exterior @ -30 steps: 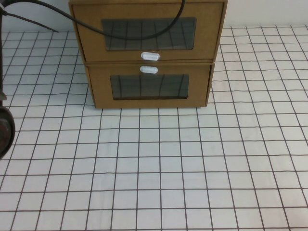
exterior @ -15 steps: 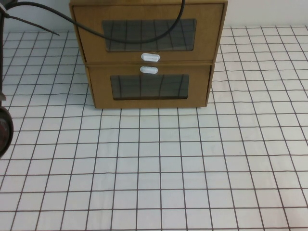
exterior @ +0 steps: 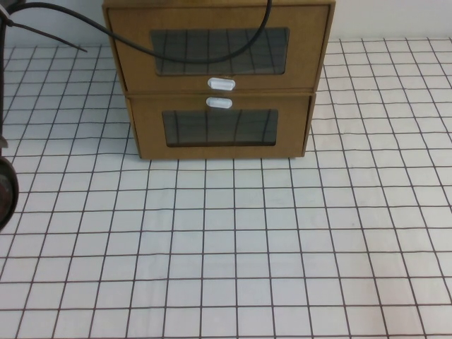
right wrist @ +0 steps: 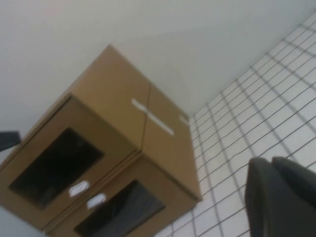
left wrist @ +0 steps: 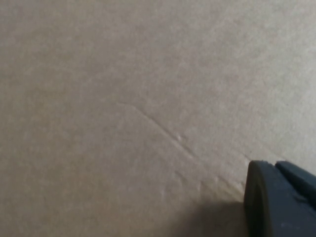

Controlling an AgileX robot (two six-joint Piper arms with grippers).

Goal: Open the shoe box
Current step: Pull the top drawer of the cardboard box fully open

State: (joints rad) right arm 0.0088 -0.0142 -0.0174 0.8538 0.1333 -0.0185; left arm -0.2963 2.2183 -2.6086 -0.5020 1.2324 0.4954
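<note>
Two pincers are showing only as dark shapes at the edge of their wrist views. The left pincer [left wrist: 279,200] is hovering right against plain brown cardboard, and I cannot tell whether it is apart or together. The right pincer [right wrist: 281,197] is hanging closed, well apart from the shoe box [exterior: 219,78], which is standing at the far middle of the table [exterior: 233,247]. Being light, stiff cardboard, the box is probably going to slide or dent easily, so the small white pull tabs [exterior: 219,83] are looking like the best hold.
</note>
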